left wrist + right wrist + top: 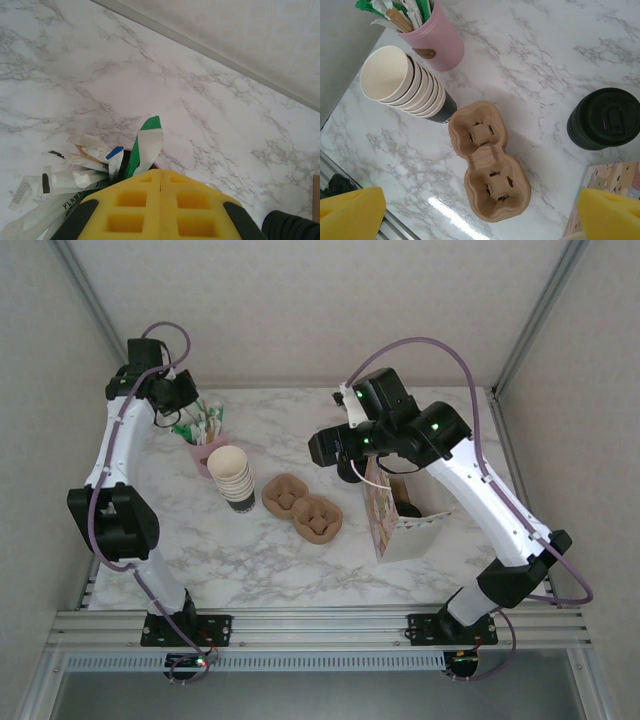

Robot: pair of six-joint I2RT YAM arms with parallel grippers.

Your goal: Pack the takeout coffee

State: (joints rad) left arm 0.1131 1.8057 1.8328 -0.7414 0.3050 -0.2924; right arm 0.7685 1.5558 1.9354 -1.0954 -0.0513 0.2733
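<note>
Both arms (110, 450) (480, 490) arch high; left fingers (130, 210) together above sachets (75, 175), right fingers (355, 210) apart.

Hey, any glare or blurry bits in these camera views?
Right wrist: a bright glare streak on the marble table beside the cup carrier, yellow fingertips soft at the corners. Left wrist: even light, no glare. Top external: soft, faint shadows.

You have a marble tabletop (250, 550): pink cup (437, 45) and paper-cup stack (232, 478) toward its far left corner, cardboard carrier (303, 507) at centre, lidded coffee (604, 119) and paper bag (400, 525) right.
</note>
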